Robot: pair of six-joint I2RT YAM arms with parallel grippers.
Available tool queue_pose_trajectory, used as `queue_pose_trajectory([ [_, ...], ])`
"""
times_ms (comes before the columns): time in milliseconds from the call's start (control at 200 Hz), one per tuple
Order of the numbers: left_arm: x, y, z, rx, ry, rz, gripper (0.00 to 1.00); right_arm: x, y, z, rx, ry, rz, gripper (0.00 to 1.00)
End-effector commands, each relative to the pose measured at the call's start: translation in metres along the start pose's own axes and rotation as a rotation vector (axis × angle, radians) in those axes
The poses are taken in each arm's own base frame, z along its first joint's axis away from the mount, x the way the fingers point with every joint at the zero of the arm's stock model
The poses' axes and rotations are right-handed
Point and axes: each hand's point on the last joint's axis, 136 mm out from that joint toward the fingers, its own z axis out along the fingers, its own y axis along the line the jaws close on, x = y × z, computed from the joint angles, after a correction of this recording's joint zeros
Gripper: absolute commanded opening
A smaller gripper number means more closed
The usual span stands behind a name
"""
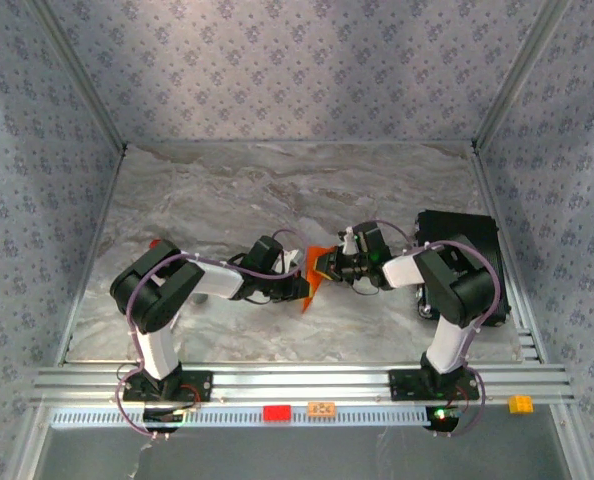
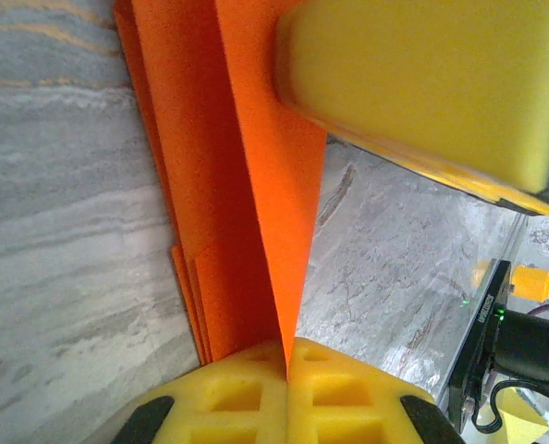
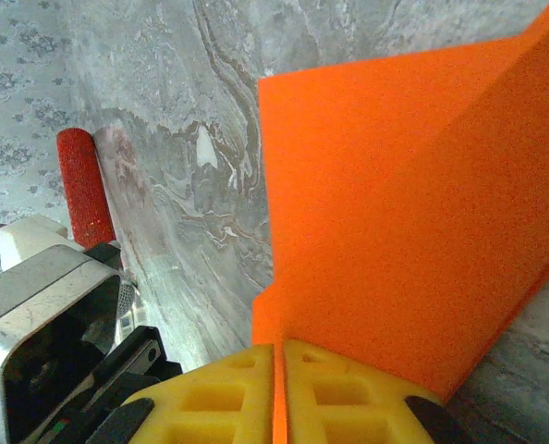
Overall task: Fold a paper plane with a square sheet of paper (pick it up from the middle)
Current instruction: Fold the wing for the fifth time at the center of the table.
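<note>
The square sheet of paper (image 1: 317, 268), bright orange and folded into several layers, is held off the table between both grippers at the table's middle. My left gripper (image 1: 302, 280) is shut on its near edge; in the left wrist view the yellow pads (image 2: 247, 393) pinch one upright flap of the paper (image 2: 228, 185), with the other layers fanned out to the left. My right gripper (image 1: 329, 265) is slightly open on the opposite side; its pads (image 3: 348, 393) are around a flap of the paper (image 3: 395, 213). The right gripper's yellow pad (image 2: 422, 83) is beside the paper.
A red cylinder (image 3: 85, 185) lies on the marble table (image 1: 277, 190) at the left, seen also as a red spot (image 1: 155, 243). A black box (image 1: 462, 235) stands at the right edge. Red (image 1: 276, 411), orange (image 1: 322, 408) and yellow (image 1: 520, 404) blocks sit on the front rail.
</note>
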Motion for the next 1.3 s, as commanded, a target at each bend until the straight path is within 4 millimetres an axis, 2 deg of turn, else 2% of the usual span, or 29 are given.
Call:
queue_pose_trajectory([
  [0, 0.011, 0.049, -0.001, -0.149, 0.008, -0.096, 0.00, -0.006, 0.003, 0.003, -0.016, 0.002, -0.032, 0.13],
  [200, 0.011, 0.049, -0.001, -0.154, 0.007, -0.097, 0.00, -0.005, -0.006, 0.007, 0.008, 0.013, -0.017, 0.13],
  [375, 0.010, 0.044, -0.001, -0.138, 0.010, -0.078, 0.00, 0.001, -0.025, 0.010, 0.084, 0.026, 0.006, 0.13],
  [550, 0.008, 0.025, -0.004, -0.099, 0.011, -0.034, 0.12, 0.011, -0.042, 0.010, 0.161, 0.048, 0.012, 0.13],
  [685, -0.002, 0.010, -0.015, -0.100, -0.018, -0.001, 0.24, 0.017, -0.051, 0.010, 0.201, 0.059, 0.009, 0.13],
  [809, -0.013, -0.004, -0.024, -0.083, -0.046, 0.015, 0.29, 0.020, -0.054, 0.012, 0.211, 0.064, 0.010, 0.13],
  [884, -0.018, -0.006, -0.027, -0.083, -0.054, 0.008, 0.31, 0.020, -0.054, 0.012, 0.211, 0.063, 0.008, 0.13],
  [1104, -0.023, -0.018, -0.022, -0.020, -0.034, -0.002, 0.29, 0.020, -0.054, 0.013, 0.213, 0.064, 0.009, 0.13],
  [1294, -0.021, -0.015, -0.018, -0.006, -0.007, -0.029, 0.28, 0.020, -0.054, 0.012, 0.212, 0.062, 0.008, 0.13],
])
